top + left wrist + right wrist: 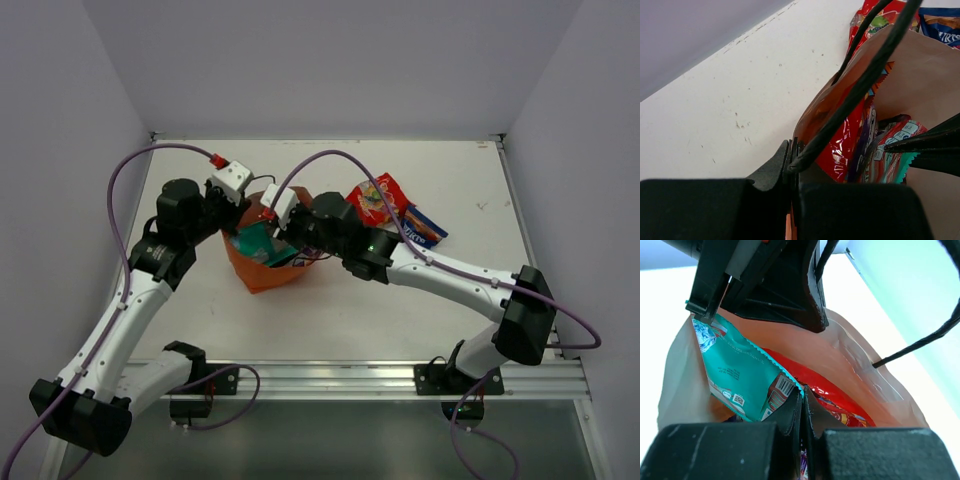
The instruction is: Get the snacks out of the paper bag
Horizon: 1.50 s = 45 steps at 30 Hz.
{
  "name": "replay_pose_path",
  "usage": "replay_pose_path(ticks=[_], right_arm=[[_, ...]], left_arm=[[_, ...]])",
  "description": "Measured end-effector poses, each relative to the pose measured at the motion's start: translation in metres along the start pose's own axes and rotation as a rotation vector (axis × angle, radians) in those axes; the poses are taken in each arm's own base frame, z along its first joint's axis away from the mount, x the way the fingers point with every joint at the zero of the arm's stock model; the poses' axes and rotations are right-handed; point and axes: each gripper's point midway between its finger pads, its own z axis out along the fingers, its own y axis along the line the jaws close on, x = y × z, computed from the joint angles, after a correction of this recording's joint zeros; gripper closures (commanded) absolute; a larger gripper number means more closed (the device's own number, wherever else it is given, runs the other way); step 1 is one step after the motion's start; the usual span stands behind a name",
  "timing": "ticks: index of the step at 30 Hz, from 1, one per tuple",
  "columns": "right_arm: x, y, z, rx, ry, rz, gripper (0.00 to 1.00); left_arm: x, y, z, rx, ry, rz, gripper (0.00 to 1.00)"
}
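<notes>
Left end effector [792, 165]: clenched on the bright orange paper bag [268, 272] at its dark loop handle [860, 82], holding the mouth open.

Right end effector [802, 402]: reached into the bag, jaws shut on a corner of the teal-white foil packet [740, 372]. The packet sits mostly inside the bag, not yet lifted clear.

Done, as I read it: a red candy-print foil packet [377, 198] and a blue foil packet [422, 228] lie on the desk [450, 180], right of the bag.

Left to do: the teal one, a glossy red packet [840, 410] beneath it, and a purple packet [866, 142] alongside. I judge we're roughly midway.
</notes>
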Motion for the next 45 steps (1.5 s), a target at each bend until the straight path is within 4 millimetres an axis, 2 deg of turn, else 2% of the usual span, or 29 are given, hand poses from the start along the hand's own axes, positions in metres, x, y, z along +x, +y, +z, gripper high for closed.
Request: replay_pose_path(ticks=[7,11,15,21,24,27,29,32,36,40,43,45], right_arm=[[-0.002,-0.007,-0.004,0.031,0.002,-0.004,1.00],[-0.017,-0.022,-0.023,0.075,-0.019,-0.016,1.00],[-0.054,-0.051,-0.061,0.164,-0.109,-0.015,1.00],[-0.123,-0.099,-0.133,0.343,-0.291,0.013,1.00],[-0.139,-0.121,-0.168,0.448,-0.339,0.044,1.00],[-0.135,-0.142,-0.194,0.550,-0.335,0.094,1.00],[-0.120,-0.149,-0.205,0.602,-0.312,0.133,1.00],[-0.073,-0.139,-0.202,0.603,-0.210,0.190,1.00],[0.012,-0.098,-0.174,0.489,-0.012,0.302,1.00],[0.097,-0.038,-0.147,0.303,0.204,0.444,1.00],[0.122,-0.018,-0.134,0.239,0.282,0.503,1.00],[0.141,-0.015,-0.120,0.220,0.333,0.555,1.00]], left_arm=[[0.001,0.009,-0.001,-0.052,0.008,-0.008,1.00],[0.005,0.025,-0.004,-0.150,0.028,-0.026,1.00],[0.010,0.042,-0.007,-0.254,0.055,-0.032,1.00],[0.016,0.064,-0.009,-0.374,0.094,-0.034,1.00],[0.017,0.076,-0.009,-0.423,0.112,-0.038,1.00],[0.019,0.088,-0.008,-0.465,0.122,-0.032,1.00],[0.017,0.092,-0.007,-0.474,0.120,-0.013,1.00],[0.011,0.093,-0.006,-0.463,0.098,0.019,1.00],[0.002,0.087,-0.001,-0.411,0.064,0.060,1.00],[-0.004,0.078,0.001,-0.353,0.040,0.083,1.00],[-0.009,0.069,-0.001,-0.307,0.016,0.094,1.00],[-0.010,0.063,-0.003,-0.279,0.002,0.096,1.00]])
